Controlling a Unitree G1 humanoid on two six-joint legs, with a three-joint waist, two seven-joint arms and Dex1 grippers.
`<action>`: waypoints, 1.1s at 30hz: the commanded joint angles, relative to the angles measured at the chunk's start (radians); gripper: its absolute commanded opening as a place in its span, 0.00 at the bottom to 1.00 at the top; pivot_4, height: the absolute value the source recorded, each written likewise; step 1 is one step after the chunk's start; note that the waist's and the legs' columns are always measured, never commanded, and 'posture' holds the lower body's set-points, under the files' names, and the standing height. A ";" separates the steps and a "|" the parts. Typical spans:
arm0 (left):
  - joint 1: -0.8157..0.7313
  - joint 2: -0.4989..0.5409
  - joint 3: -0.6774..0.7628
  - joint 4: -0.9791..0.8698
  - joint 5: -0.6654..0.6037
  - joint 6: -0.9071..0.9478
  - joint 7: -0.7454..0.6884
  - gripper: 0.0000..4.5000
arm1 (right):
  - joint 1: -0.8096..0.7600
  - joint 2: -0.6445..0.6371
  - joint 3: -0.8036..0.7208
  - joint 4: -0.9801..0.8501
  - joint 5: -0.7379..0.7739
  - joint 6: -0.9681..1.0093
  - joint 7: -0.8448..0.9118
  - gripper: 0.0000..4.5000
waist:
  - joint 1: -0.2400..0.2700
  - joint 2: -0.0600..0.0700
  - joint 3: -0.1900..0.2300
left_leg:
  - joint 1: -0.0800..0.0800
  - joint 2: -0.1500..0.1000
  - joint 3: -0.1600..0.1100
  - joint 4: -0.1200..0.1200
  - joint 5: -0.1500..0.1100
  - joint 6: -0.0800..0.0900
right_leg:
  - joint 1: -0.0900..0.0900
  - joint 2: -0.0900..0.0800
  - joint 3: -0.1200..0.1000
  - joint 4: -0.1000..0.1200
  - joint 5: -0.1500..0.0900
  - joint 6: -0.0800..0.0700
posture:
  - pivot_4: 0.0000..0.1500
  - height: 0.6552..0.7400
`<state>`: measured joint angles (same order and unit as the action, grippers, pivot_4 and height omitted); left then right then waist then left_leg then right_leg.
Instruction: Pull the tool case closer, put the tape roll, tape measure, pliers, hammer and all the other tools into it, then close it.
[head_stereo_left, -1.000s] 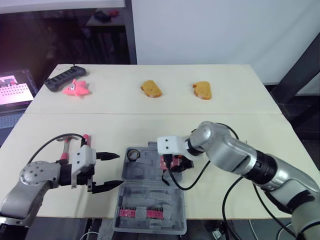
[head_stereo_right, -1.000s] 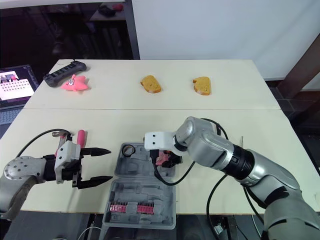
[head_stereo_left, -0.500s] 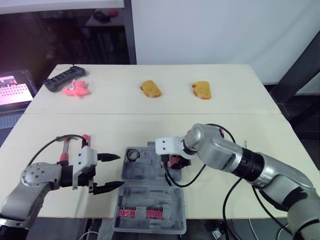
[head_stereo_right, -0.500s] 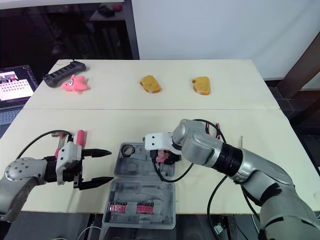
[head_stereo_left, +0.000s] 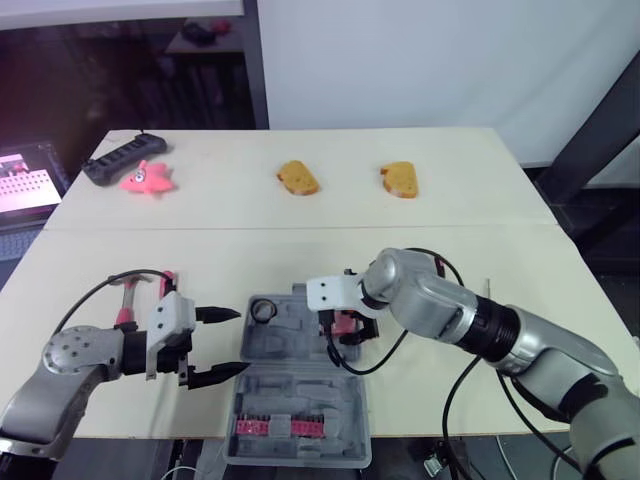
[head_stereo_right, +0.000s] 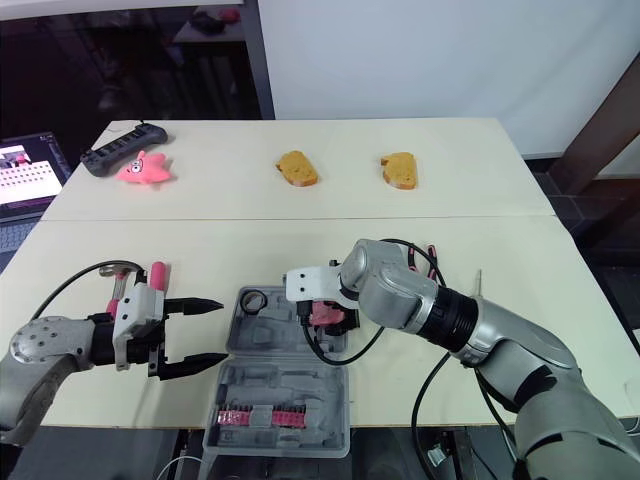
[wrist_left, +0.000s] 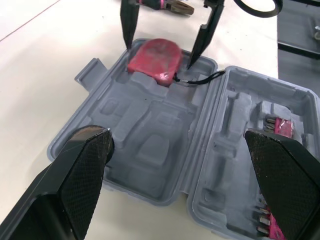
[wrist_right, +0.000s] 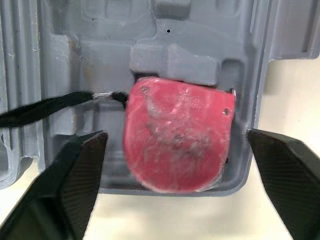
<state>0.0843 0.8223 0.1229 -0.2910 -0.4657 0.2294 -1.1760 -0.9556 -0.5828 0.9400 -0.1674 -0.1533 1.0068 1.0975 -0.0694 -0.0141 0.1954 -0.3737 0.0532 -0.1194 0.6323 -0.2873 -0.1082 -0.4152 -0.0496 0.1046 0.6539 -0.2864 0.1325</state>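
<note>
The grey tool case (head_stereo_left: 300, 375) lies open at the table's front edge, with a row of red bits (head_stereo_left: 280, 425) in its near half. A black tape roll (head_stereo_left: 264, 310) sits in its far left corner. The red tape measure (wrist_right: 177, 132) rests in the recess at the far right corner, its black strap trailing across the tray. My right gripper (head_stereo_left: 345, 335) hangs over it, open, one finger on each side. My left gripper (head_stereo_left: 240, 340) is open just left of the case, pointing at it. A red-handled hammer (head_stereo_left: 168, 277) lies behind the left gripper. Pliers (wrist_left: 172, 6) lie to the right of the case, behind the right arm.
Two pieces of bread (head_stereo_left: 298, 178) (head_stereo_left: 400, 180) lie at the back of the table. A pink toy (head_stereo_left: 148, 178) and a black power strip (head_stereo_left: 115, 160) are at the back left. A lit laptop screen (head_stereo_left: 25, 175) stands off the table's left side.
The right wrist has shifted slightly left over the case's far right corner, with the tape measure staying under it. The left gripper has held still. The whole picture has shifted a little.
</note>
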 joint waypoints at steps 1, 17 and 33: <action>-0.002 0.001 0.008 -0.029 -0.016 -0.001 -0.001 1.00 | -0.004 0.007 -0.044 -0.038 0.009 0.009 0.002 0.99 | -0.002 0.000 0.000 | 0.000 0.000 0.000 0.000 0.000 0.000 | 0.000 0.000 0.000 0.000 0.000 0.000 | 1.00 1.00; -0.013 0.006 0.008 -0.016 -0.012 -0.005 -0.011 1.00 | 0.134 0.004 -0.369 -0.191 0.223 0.112 -0.030 0.99 | 0.000 0.000 0.000 | 0.000 0.000 0.000 0.000 0.000 0.000 | 0.000 0.000 0.000 0.000 0.000 0.000 | 1.00 1.00; -0.008 0.006 0.020 0.001 -0.010 -0.009 -0.014 1.00 | 0.494 -0.002 -0.612 -0.314 0.285 -0.175 -0.246 0.58 | 0.002 -0.001 0.000 | 0.000 0.000 0.000 0.000 0.000 0.000 | 0.001 0.000 0.000 -0.001 0.000 0.000 | 1.00 1.00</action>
<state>0.0766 0.8226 0.1286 -0.2767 -0.4666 0.2311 -1.1871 -0.4704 -0.5928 0.3654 -0.4392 0.1212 0.8749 0.8709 -0.0669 -0.0147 0.1951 -0.3736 0.0530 -0.1194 0.6322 -0.2873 -0.1081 -0.4141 -0.0497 0.1048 0.6530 -0.2865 0.1326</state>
